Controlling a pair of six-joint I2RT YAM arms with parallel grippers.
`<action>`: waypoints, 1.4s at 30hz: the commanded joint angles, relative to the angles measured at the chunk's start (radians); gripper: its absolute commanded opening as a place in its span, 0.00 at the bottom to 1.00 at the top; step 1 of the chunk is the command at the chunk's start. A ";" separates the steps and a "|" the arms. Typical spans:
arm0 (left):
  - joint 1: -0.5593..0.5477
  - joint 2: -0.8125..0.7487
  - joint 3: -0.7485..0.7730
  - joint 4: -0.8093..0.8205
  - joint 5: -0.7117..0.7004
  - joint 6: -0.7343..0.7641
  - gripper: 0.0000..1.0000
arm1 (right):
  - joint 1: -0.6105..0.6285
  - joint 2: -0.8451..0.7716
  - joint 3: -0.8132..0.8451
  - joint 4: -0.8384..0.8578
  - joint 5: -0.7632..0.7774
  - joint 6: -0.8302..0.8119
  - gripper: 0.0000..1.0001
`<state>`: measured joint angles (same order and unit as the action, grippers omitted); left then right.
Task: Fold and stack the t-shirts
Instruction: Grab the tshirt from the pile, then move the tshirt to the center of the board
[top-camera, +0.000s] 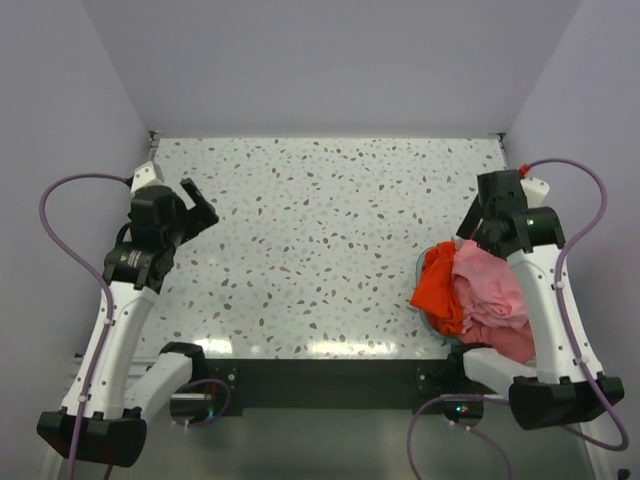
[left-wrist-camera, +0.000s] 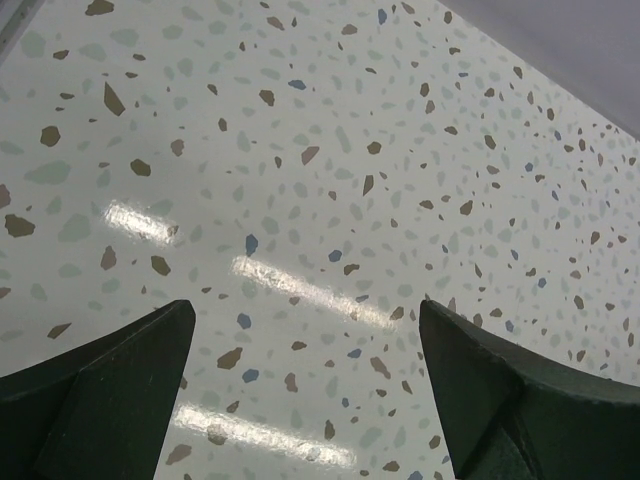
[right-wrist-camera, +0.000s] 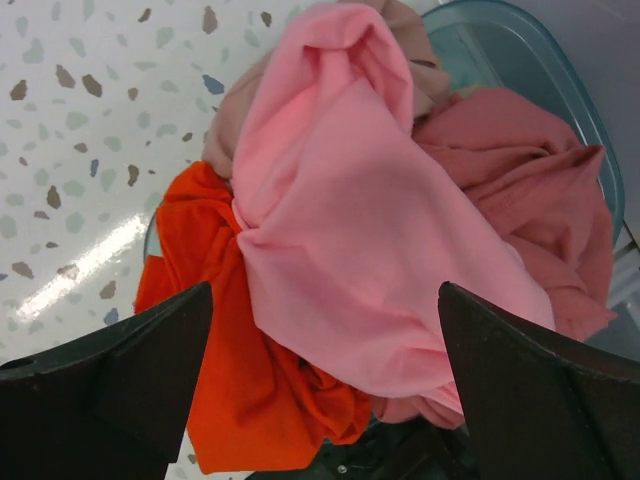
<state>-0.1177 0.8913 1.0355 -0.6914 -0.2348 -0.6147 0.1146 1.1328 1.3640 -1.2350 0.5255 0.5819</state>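
Observation:
Four crumpled t-shirts are piled in a pale teal basket (top-camera: 421, 268) at the right of the table. The bright orange-red one (top-camera: 437, 288) hangs over the basket's left side, the light pink one (top-camera: 485, 288) lies on top, and the darker salmon-pink one (top-camera: 512, 340) is at the near right. My right gripper (top-camera: 468, 238) is open and empty just above the pile's far side. In the right wrist view its jaws (right-wrist-camera: 325, 290) stand wide over the light pink shirt (right-wrist-camera: 350, 230), with the orange-red shirt (right-wrist-camera: 230, 390) to the left and the salmon-pink shirt (right-wrist-camera: 520, 190) to the right. My left gripper (top-camera: 198, 205) is open and empty at the far left.
The speckled table (top-camera: 320, 250) is walled at the back and on both sides. The left wrist view shows only bare table (left-wrist-camera: 320, 180) between the open jaws (left-wrist-camera: 305, 305). The basket's rim (right-wrist-camera: 540, 70) shows behind the pile, and a duller beige-pink shirt (right-wrist-camera: 232, 125) at its far left.

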 joint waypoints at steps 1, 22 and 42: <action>0.006 0.018 -0.009 0.061 0.038 0.032 1.00 | -0.009 -0.036 -0.081 -0.081 0.085 0.111 0.99; 0.006 0.000 0.000 0.024 -0.006 0.035 1.00 | -0.092 0.013 -0.365 0.243 0.030 0.090 0.26; 0.006 0.006 0.028 0.056 0.031 0.030 1.00 | -0.092 0.036 0.528 0.189 -0.393 -0.172 0.00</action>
<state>-0.1177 0.8886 1.0229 -0.6739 -0.2195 -0.6067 0.0257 1.1088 1.7252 -1.1358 0.3382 0.4877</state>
